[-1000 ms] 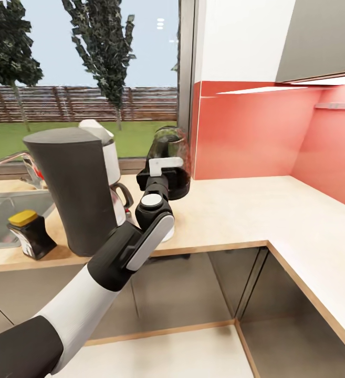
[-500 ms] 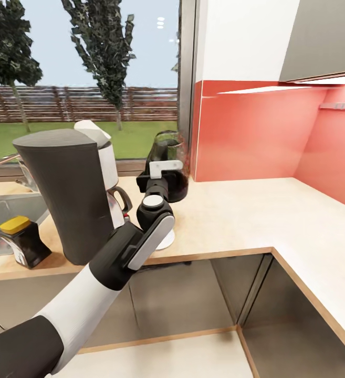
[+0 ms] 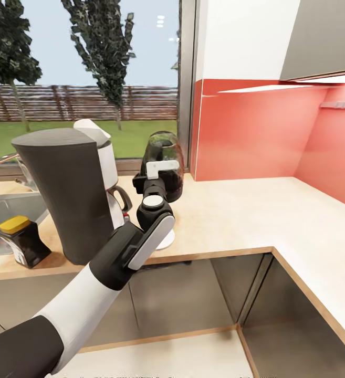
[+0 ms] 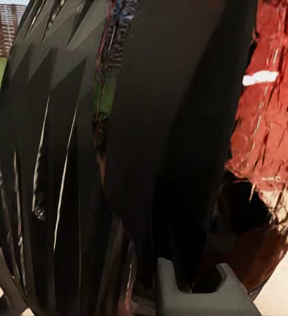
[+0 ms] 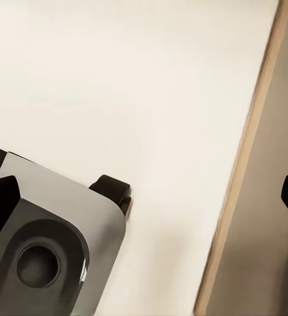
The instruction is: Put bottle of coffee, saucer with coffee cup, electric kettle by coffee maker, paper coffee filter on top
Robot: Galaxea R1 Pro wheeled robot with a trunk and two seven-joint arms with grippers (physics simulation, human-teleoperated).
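A: What is seen of the surface and the room?

B: A pale beige countertop (image 3: 235,210) is seen running along a red wall (image 3: 251,131) and turning toward the near right. Glossy dark cabinets (image 3: 193,294) are set beneath it, a steel sink (image 3: 4,210) is sunk in at the left, and a window (image 3: 83,79) with trees and a fence is set behind.

A: What is placed on it?

B: The coffee maker (image 3: 70,194) is stood at the left, with the paper coffee filter (image 3: 91,128) laid on its top. The bottle of coffee (image 3: 22,241) is found just left of it, near the sink edge. A saucer (image 3: 164,239) is partly hidden behind the left arm.

A: And the kettle?

B: The electric kettle (image 3: 164,163) is seen right of the coffee maker, by the window frame, with the left gripper (image 3: 159,176) pressed against its near side. Whether the fingers are clamped cannot be told. The right gripper's state cannot be told either.
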